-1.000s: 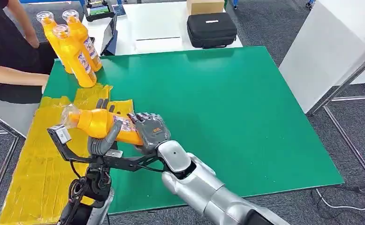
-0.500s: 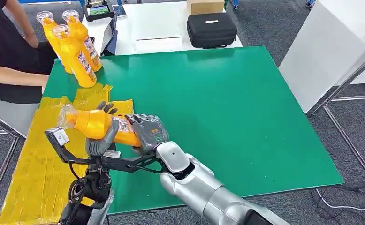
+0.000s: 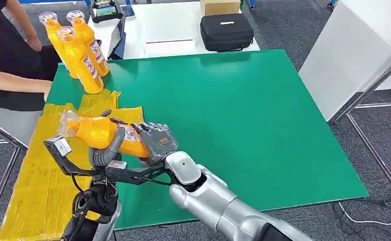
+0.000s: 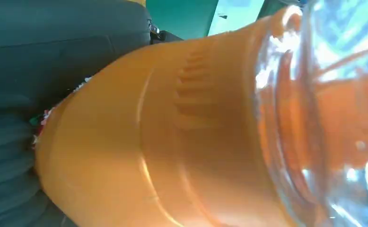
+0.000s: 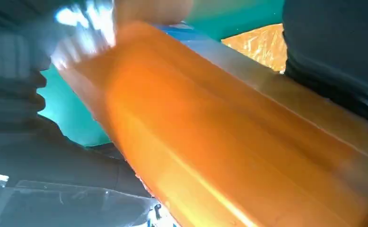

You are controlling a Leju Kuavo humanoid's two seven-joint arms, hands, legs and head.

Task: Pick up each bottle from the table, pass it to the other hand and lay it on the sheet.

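While both hands grip it, the bottle [image 3: 105, 134] lies sideways above the yellow sheet's [image 3: 37, 186] edge: left hand [image 3: 104, 150] around its middle, right hand [image 3: 158, 142] on its base.

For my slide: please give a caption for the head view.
Both hands, left and right, hold an orange bottle above the yellow sheet.

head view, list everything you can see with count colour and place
held bottle: 1, orange, lying sideways between both hands over the sheet's edge
standing bottles: 3, orange, far left corner of mat
sheet: 1, yellow, left of mat
mat: 1, green, covering the table
case: 1, black, white table behind
box: 1, brown, behind case
person: 1, black top, far left
left hand: 1, grey, around bottle
right hand: 1, grey, at bottle's base
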